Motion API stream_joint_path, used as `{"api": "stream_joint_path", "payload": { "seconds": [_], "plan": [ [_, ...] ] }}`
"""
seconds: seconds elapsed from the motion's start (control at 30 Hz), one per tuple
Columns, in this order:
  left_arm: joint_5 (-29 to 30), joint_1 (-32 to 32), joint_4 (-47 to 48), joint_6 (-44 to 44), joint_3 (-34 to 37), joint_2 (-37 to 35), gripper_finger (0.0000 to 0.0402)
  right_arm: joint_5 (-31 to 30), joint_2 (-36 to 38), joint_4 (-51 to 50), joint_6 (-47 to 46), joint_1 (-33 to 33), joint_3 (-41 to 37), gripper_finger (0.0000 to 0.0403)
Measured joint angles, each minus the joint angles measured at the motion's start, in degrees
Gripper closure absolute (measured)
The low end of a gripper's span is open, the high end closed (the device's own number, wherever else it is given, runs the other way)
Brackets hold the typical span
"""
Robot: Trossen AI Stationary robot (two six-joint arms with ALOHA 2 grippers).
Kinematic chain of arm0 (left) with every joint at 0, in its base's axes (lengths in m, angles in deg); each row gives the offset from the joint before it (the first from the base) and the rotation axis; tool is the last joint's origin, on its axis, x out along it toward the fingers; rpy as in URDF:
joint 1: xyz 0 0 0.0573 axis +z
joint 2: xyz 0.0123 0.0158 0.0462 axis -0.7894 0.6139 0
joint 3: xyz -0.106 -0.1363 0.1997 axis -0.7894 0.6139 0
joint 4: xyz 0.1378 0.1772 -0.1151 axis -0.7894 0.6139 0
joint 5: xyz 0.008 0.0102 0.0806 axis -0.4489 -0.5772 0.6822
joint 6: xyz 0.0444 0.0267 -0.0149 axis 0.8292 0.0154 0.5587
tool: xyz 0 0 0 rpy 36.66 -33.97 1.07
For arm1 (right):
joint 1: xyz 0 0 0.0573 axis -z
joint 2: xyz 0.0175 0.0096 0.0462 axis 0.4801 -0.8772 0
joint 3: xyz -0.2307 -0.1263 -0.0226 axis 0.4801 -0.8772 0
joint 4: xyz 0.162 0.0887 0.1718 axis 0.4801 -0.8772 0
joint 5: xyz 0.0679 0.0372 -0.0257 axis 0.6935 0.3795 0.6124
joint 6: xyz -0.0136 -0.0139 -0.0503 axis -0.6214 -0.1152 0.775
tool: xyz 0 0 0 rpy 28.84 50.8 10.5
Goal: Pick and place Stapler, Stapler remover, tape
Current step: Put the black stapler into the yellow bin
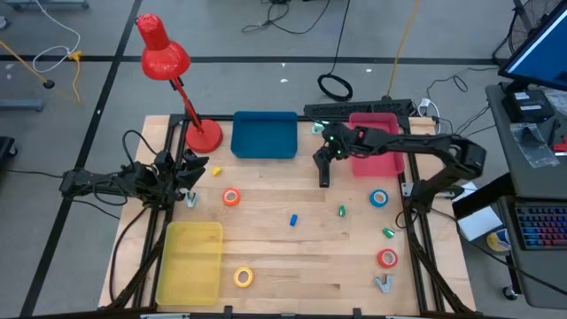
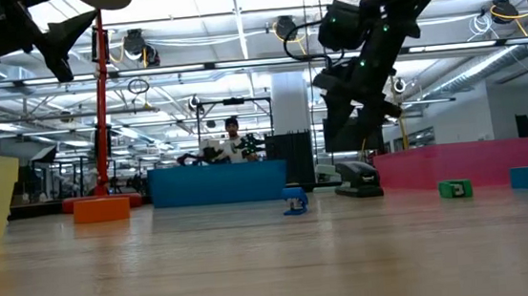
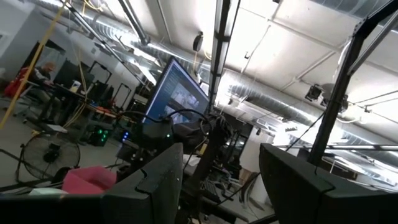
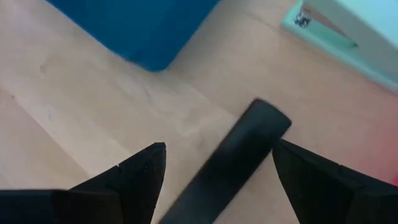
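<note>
The black stapler (image 1: 324,174) lies flat on the table to the left of the pink tray, and in the low view the stapler (image 2: 358,180) rests on its base. My right gripper (image 1: 325,157) hangs open just above it. In the right wrist view its fingers stand on either side of the stapler (image 4: 231,160) without touching. Tape rolls lie flat: orange (image 1: 231,198), blue (image 1: 379,198), red (image 1: 387,258), yellow (image 1: 243,277). The grey stapler remover (image 1: 383,283) lies near the right near corner. My left gripper (image 1: 192,174) waits open at the table's left, raised, pointing up into the room (image 3: 221,186).
A blue tray (image 1: 264,136) and a pink tray (image 1: 372,164) stand at the far edge, and a yellow tray (image 1: 189,261) at the near left. A red desk lamp (image 1: 202,135) stands far left. Small blue (image 1: 293,219), green (image 1: 342,211) and yellow (image 1: 215,171) bits are scattered about.
</note>
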Motion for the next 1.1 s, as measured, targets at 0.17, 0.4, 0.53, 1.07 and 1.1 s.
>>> {"api": "stream_joint_path", "payload": {
  "seconds": [0.17,0.4,0.53,1.07,1.1],
  "plan": [
    [0.0,0.0,0.0,0.0,0.0,0.0,0.019,-0.1,-0.4,0.1,0.1,1.3,0.0,0.0121],
    [0.0,0.0,0.0,1.6,0.0,0.0,0.019,0.0,-0.4,-0.1,-1.2,3.3,0.0,0.0121],
    [0.1,0.0,0.0,2.7,0.0,0.0,0.019,-0.1,-0.4,0.0,-1.4,3.5,-0.5,0.0121],
    [4.6,0.0,0.0,3.0,0.0,0.0,0.019,0.0,-0.4,9.1,-4.6,3.1,-5.8,0.0122],
    [5.4,0.0,0.0,3.0,0.0,0.0,0.019,0.0,-0.4,9.2,-4.6,3.1,-5.8,0.0122]
  ]
}}
